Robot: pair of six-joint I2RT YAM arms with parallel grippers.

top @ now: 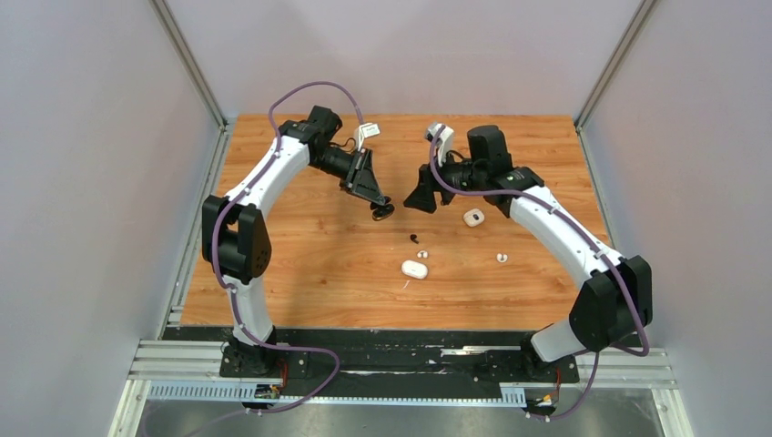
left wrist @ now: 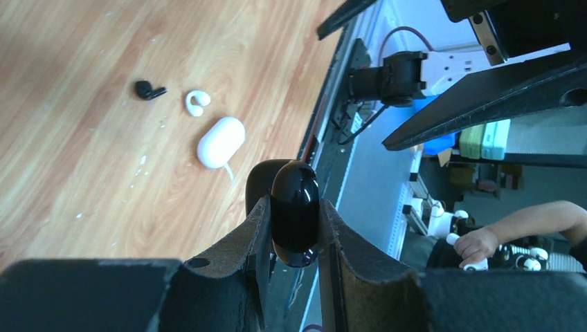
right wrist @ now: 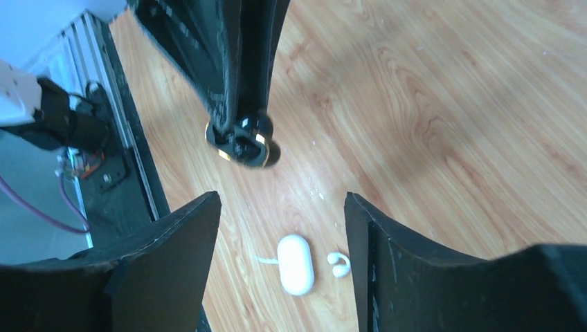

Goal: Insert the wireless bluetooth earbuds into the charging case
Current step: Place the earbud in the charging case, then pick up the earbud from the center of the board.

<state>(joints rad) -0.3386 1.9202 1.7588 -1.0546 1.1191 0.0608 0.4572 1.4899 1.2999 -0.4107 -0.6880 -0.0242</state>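
Left gripper (left wrist: 293, 216) clamps the black charging case (left wrist: 294, 187) above the table (top: 300, 273) centre, seemingly presenting it; right gripper (right wrist: 282, 204) faces it, jaws apart, empty.

Two white-and-black arms, each ended by a black pincer.

The left arm (top: 264, 177) and the right arm (top: 555, 223) are built of smooth white curved links, joined by bulky black joint housings (top: 244, 241). A purple cable (top: 319, 84) is run along each arm in loose loops, from the black bases (top: 248, 353) up to the wrist. A small white connector block (top: 367, 133) is fitted near each wrist. The left pincer (top: 380, 208) and the right pincer (top: 423, 196) are made wholly in matt black. Broad, wedge-shaped fingers (right wrist: 173, 238) with flat inner faces are seen from the wrist cameras.
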